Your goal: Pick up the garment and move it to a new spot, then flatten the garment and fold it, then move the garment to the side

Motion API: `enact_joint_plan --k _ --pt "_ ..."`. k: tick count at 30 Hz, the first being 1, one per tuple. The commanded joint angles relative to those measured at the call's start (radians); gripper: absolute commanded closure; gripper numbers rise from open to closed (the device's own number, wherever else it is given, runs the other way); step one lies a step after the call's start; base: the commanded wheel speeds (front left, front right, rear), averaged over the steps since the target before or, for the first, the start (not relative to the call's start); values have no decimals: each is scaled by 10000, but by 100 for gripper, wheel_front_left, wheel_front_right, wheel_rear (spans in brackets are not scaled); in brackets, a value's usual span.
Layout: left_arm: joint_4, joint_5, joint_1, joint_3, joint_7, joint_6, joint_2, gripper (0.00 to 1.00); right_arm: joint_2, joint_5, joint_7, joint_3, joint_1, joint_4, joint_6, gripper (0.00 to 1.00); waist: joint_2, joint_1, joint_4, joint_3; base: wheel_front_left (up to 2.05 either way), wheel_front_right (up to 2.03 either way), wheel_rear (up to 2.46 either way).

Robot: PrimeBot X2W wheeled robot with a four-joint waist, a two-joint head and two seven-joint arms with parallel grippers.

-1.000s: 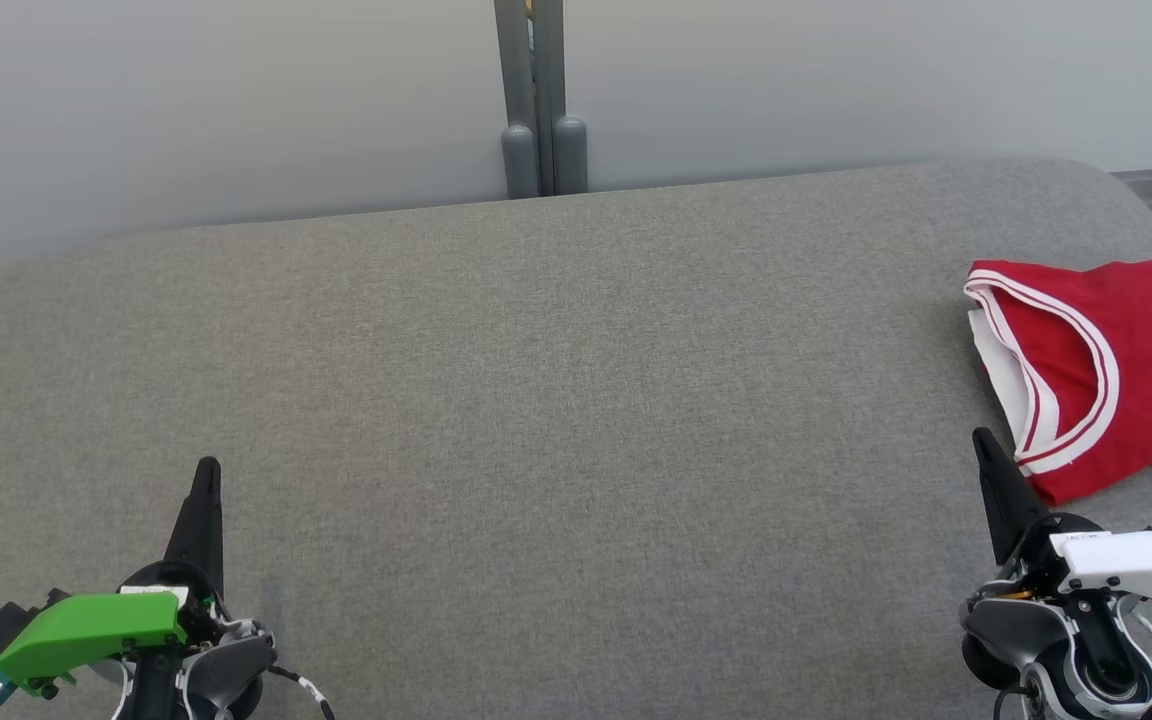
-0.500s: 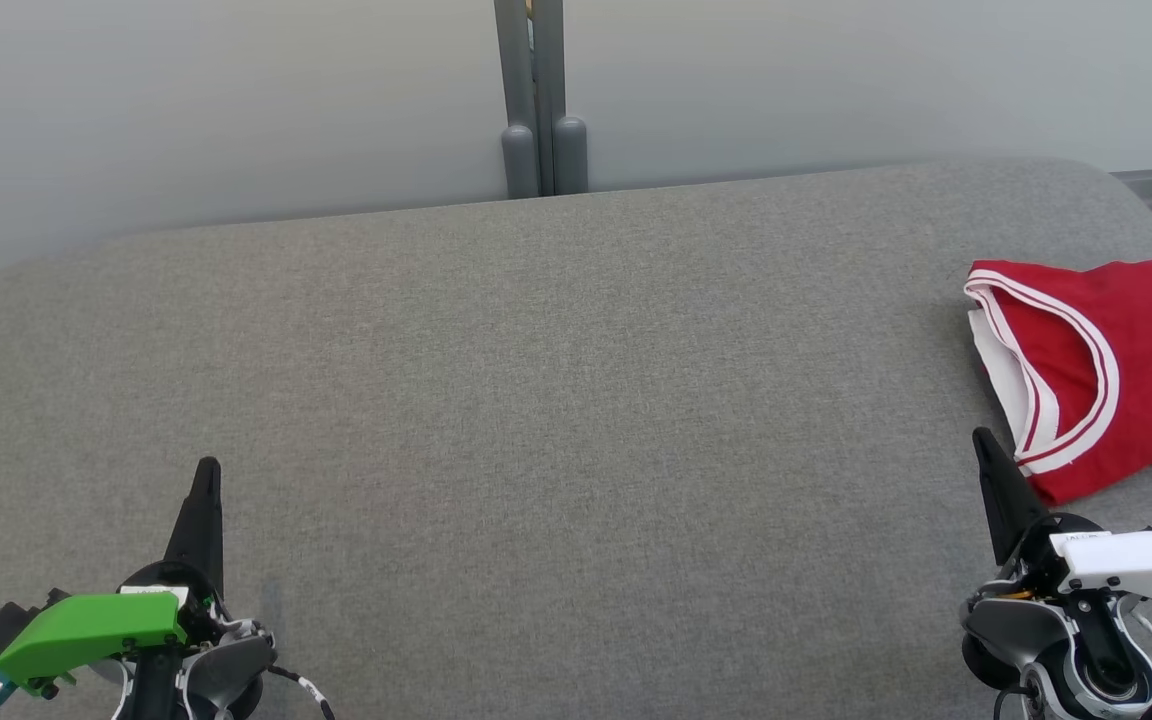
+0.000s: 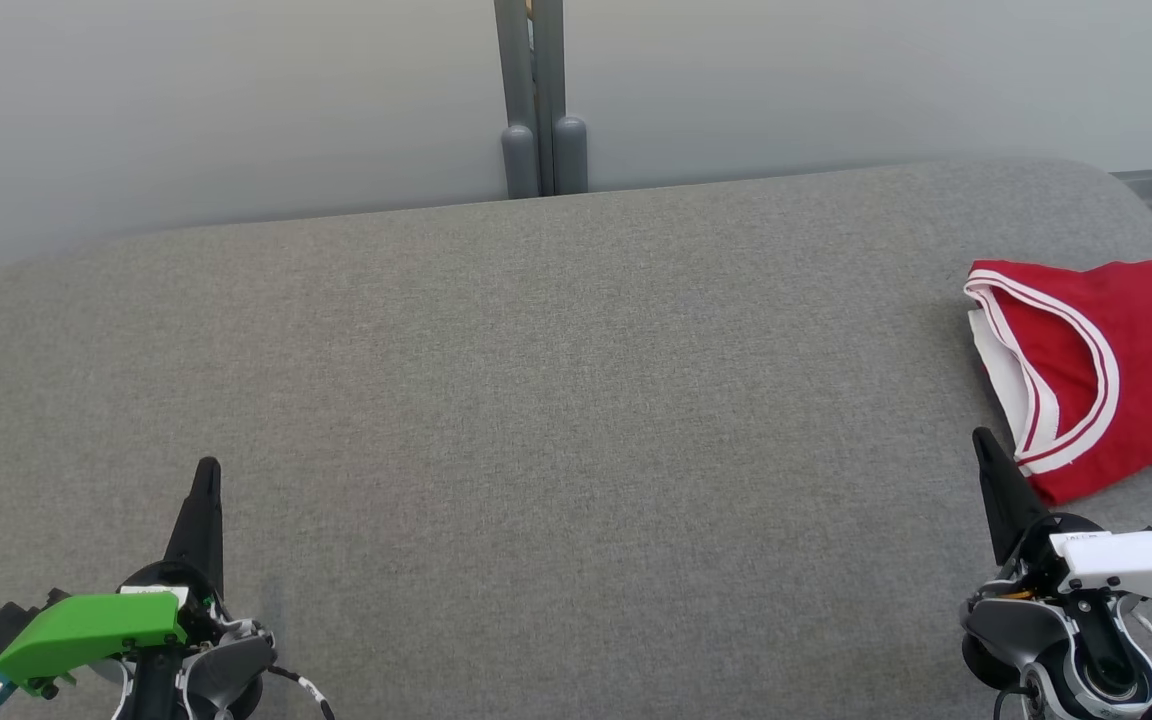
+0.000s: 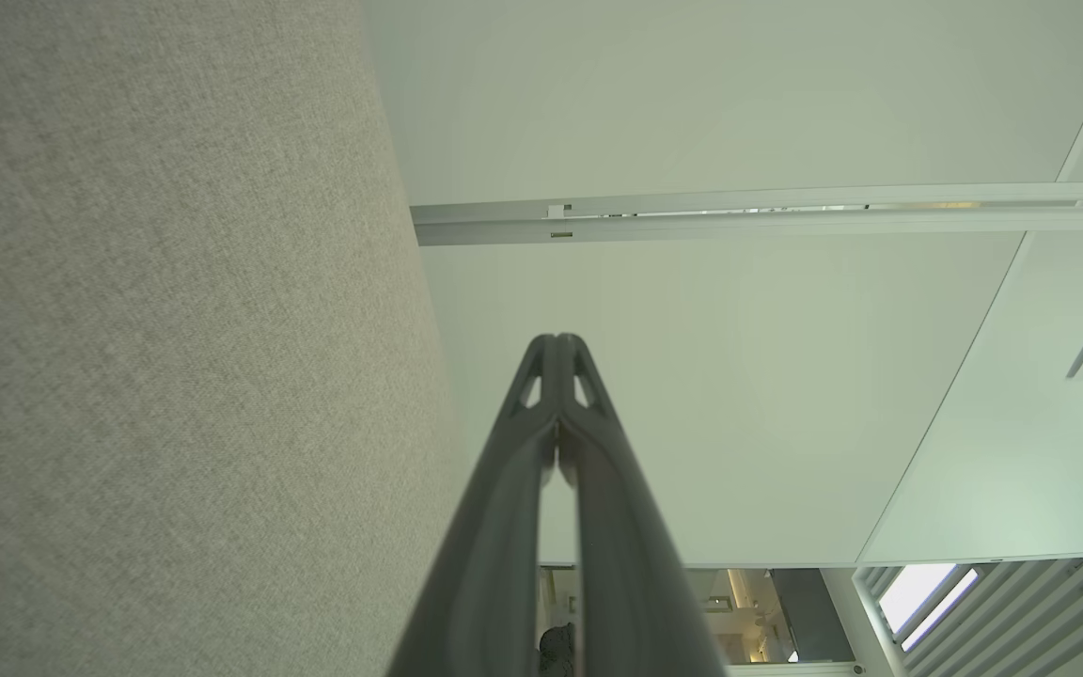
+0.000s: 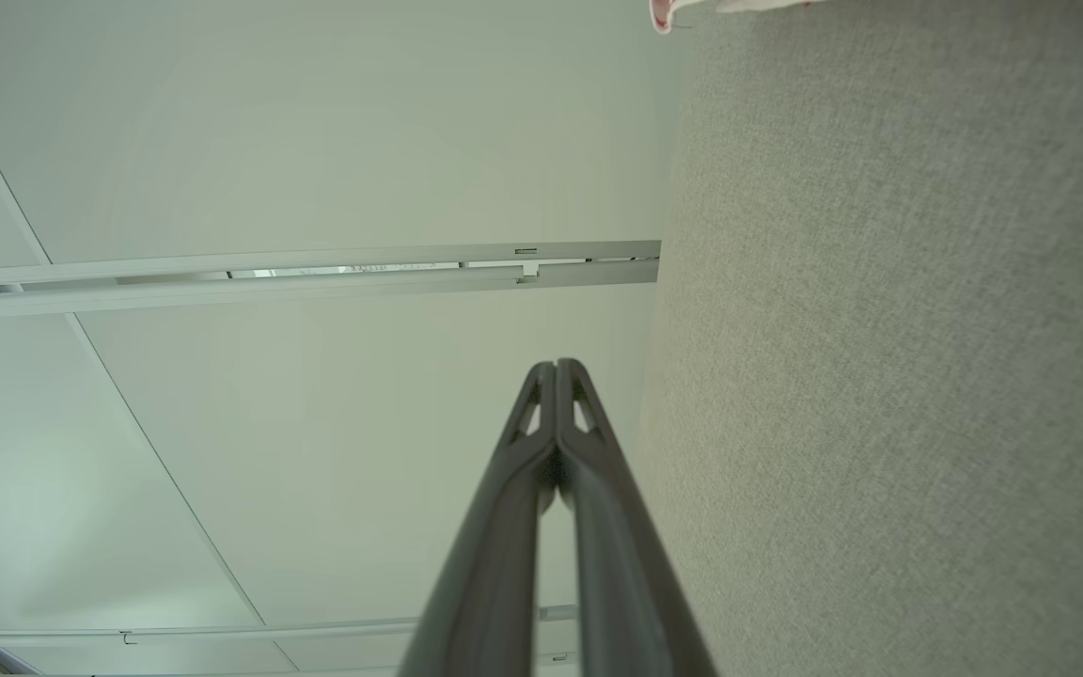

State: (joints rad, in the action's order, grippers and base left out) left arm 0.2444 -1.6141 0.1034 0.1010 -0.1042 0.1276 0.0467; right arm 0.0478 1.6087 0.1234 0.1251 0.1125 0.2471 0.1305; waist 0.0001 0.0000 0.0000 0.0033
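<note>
Left gripper: two tapered black fingers, green wrist cover, grey housing, black-and-white cable. Right gripper: same black fingers, white wrist cover, grey round housing.

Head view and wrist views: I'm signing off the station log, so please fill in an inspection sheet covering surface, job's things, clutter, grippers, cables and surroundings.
Surface: table covered in grey fabric, flat, with rounded far corners.
Job's things: red jersey with white trim, lying on the table's right side, cut off by the view's edge, not held.
Clutter: nothing seen.
Grippers: left gripper shut, holding nothing, at lower left; right gripper shut, holding nothing, tip just beside the jersey.
Cables: thin cable at the left wrist; wires at the right wrist.
Surroundings: pale wall panels and a grey post behind the table.
</note>
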Motion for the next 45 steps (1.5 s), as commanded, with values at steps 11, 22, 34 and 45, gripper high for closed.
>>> enact_joint_plan --k 11,22,34,45 --pt "-16 -8 100 42 -28 65 67 100 45 57 45 22 -80 -52 4 100 -1 0 0 0 0 0 0" --pt "-16 -8 100 42 -28 65 67 100 45 58 45 22 -79 -52 4 100 -1 0 0 0 0 0 0" --pt "-17 -8 100 42 -28 65 67 100 45 58 45 22 -79 -52 4 100 -1 0 0 0 0 0 0" --pt "-17 -8 100 42 -28 65 67 100 45 58 44 22 -79 -52 4 100 -1 0 0 0 0 0 0"
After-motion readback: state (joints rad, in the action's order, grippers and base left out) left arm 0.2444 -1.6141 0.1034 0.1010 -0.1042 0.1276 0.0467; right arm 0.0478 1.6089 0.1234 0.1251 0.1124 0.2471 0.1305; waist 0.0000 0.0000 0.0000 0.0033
